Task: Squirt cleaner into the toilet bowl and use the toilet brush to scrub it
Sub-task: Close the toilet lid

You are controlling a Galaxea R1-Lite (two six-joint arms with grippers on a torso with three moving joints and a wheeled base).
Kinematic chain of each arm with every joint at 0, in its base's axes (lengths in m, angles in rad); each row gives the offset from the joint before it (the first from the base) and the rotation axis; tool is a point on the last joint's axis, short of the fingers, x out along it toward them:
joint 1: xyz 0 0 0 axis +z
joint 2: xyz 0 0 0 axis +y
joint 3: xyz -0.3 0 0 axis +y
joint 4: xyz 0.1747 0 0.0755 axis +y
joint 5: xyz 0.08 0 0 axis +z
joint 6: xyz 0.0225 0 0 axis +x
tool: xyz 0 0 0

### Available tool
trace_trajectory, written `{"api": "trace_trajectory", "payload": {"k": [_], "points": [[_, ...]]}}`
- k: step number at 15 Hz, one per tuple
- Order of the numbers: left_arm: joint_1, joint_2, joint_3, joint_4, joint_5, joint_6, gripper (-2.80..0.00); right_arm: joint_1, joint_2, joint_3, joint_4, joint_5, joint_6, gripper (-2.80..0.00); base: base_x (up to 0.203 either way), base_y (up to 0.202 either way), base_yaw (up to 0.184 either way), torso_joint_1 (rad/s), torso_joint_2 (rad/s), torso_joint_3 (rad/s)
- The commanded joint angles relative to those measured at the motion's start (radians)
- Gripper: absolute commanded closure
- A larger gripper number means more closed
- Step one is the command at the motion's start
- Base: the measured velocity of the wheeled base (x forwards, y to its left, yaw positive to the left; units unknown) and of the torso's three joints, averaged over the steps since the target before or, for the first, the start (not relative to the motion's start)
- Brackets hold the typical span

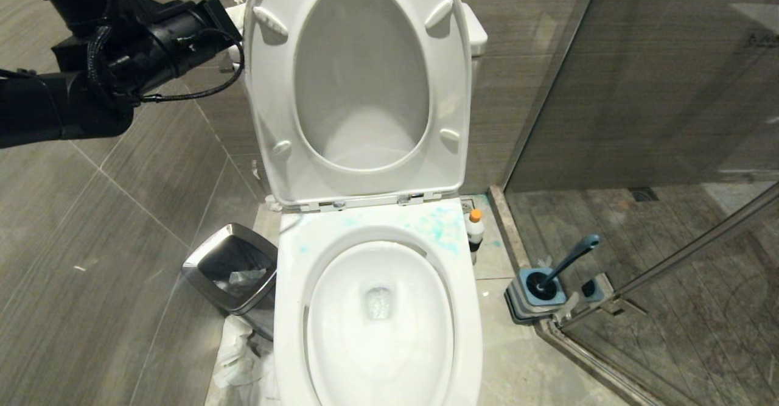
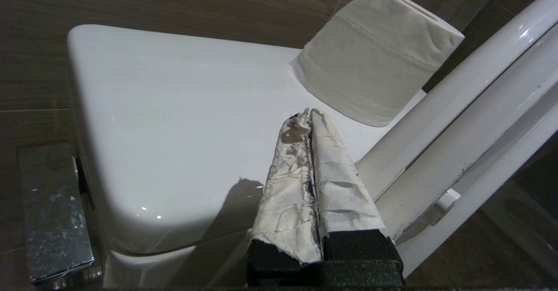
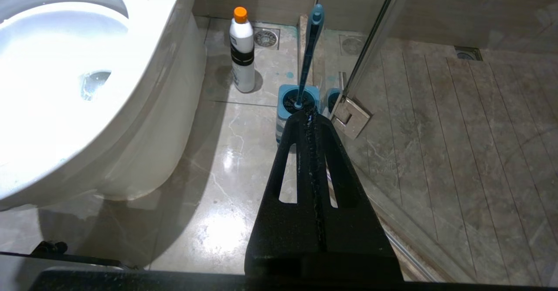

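Toilet bowl [image 1: 380, 321], large, white, glossy ceramic, sits before you with seat and lid raised; teal smears mark its rim. On the floor at its right stand the small white cleaner bottle with orange cap [image 1: 475, 231] and the blue-grey toilet brush [image 1: 563, 266] in its square holder [image 1: 535, 296]. Your left gripper [image 2: 310, 118], fingers together and empty, hovers over the white cistern [image 2: 174, 121] near a paper roll [image 2: 377, 51]. Your right gripper [image 3: 308, 115], fingers together, points at the brush. Squirting and scrubbing look done; lowering the seat and lid probably follows.
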Motion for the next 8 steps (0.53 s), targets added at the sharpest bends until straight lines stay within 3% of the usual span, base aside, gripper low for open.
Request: {"api": "trace_trajectory", "payload": {"k": [1,5,8], "points": [[0.012,-0.030,0.040,0.006,-0.027,-0.003,0.00,0.000,0.002,0.000,0.000,0.000,-0.001,0.00,0.000,0.000,0.000,0.000,0.00,0.000],[0.080,-0.129,0.169,0.127,-0.161,0.007,0.00,0.000,0.002,0.000,0.000,0.000,-0.001,0.00,0.000,0.000,0.000,0.000,0.00,0.000],[0.123,-0.184,0.243,0.201,-0.188,0.010,0.00,0.000,0.002,0.000,0.000,0.000,-0.001,0.00,0.000,0.000,0.000,0.000,0.00,0.000]]}}
